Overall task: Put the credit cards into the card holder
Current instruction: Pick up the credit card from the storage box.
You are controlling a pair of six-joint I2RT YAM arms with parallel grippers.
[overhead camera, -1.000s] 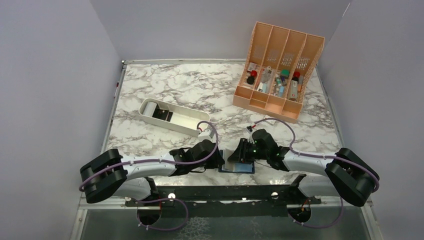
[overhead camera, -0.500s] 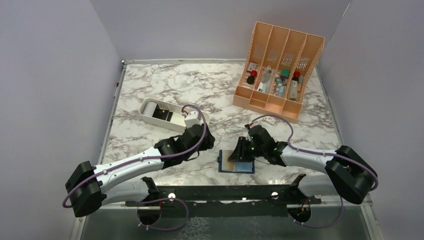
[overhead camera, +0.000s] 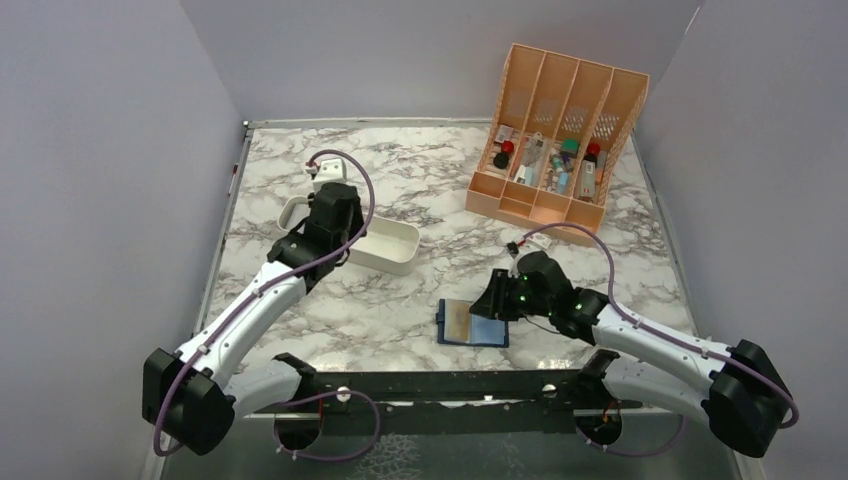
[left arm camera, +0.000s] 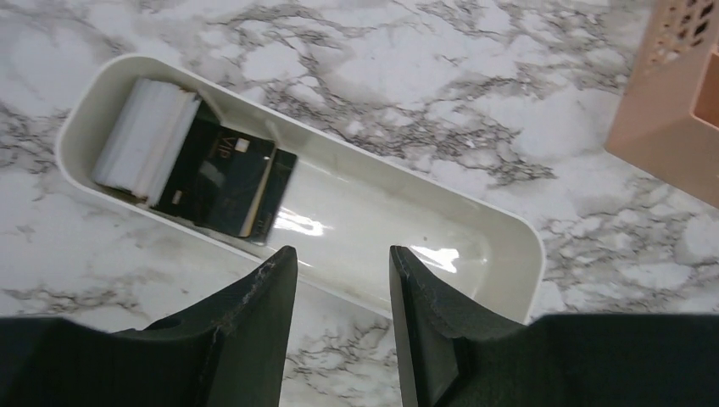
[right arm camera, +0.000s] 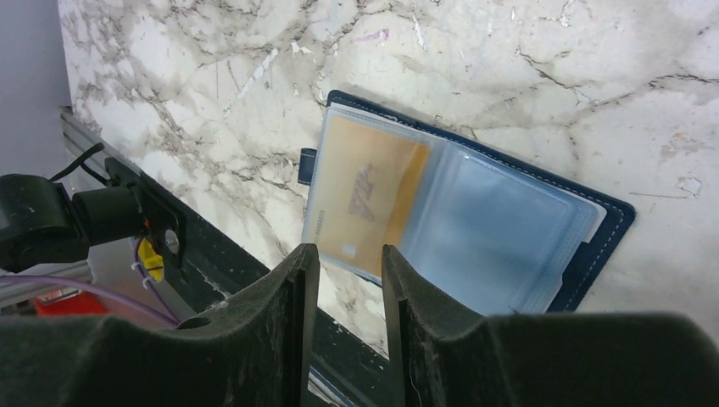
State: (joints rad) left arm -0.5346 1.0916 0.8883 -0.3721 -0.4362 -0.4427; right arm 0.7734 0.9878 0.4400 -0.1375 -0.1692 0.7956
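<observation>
The left hand (left arm camera: 339, 264) hovers open and empty over the white tray (left arm camera: 509, 233), where the credit cards (left arm camera: 195, 170) lie overlapped at one end, a black card (left arm camera: 233, 174) leaning on a pale stack (left arm camera: 140, 136). They are thin and crowded against the wall, so two may lift together or one may slip, and a finger catching the rim could drag the tray across the bench (left arm camera: 441, 76). The card holder (right arm camera: 500, 237) lies spread near the bench's front edge, a tan card (right arm camera: 365, 199) in one pocket. The right hand (right arm camera: 348, 254) hangs above it, jaws apart and gripping nothing, so the holder may skid when a card is pushed in. Only "VIP" on the black card is readable; the tan card's scrawl is not.
</observation>
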